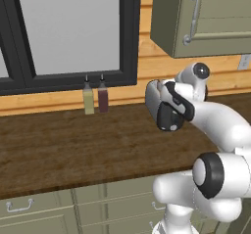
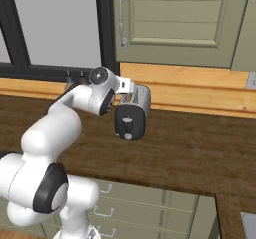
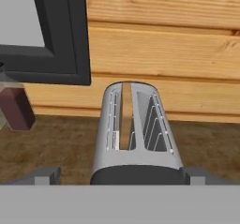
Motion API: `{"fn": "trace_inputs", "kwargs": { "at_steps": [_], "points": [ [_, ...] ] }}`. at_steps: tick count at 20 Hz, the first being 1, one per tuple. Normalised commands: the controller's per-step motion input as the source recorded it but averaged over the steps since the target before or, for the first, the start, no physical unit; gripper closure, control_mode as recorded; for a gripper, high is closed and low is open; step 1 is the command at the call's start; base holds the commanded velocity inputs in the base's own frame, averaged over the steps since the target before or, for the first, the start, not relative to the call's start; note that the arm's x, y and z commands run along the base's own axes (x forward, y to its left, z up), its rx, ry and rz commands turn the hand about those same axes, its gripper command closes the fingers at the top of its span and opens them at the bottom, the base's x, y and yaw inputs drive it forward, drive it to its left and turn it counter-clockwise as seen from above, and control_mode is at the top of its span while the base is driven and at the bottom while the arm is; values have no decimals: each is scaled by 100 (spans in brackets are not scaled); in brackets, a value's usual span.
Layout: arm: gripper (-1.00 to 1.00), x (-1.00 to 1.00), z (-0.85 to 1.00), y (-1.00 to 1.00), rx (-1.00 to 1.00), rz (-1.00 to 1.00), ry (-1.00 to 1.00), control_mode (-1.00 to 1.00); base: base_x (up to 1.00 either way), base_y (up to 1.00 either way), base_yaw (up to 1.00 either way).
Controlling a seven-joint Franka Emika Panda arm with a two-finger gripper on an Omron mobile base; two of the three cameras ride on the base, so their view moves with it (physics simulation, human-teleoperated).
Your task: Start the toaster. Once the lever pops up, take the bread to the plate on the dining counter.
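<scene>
Wood-topped counter [image 2: 200, 148] under a plank wall, dark-framed window [image 1: 68, 27] at far left. Gripper [image 3: 120, 175] hangs above the near end of the toaster [image 3: 133, 134], jaws spread wide to either side of its dark end panel, grasping nothing. Bread [image 3: 125, 117] stands on edge in the left slot, the right slot bare; judged loaded and waiting for the lever, so the hand is lined up on that end. Two bottles [image 1: 95, 97] stand by the sill, well left of the toaster. Grey-green cabinet [image 2: 180, 23] hangs above, drawers below
</scene>
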Motion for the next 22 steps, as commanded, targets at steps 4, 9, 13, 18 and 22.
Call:
{"fn": "trace_inputs", "kwargs": {
  "at_steps": [4,9,13,18,22],
  "points": [
    [-100,24,-7,0,0,0,0,-100,0,0,0],
    [-100,18,-16,-2,0,0,0,-100,0,0,0],
    [-100,16,-24,0,0,0,0,-100,0,0,0],
    [-100,14,-13,0,0,0,0,-100,0,0,0],
    [-100,9,-3,-2,0,0,0,-100,0,0,0]
  ]
}}
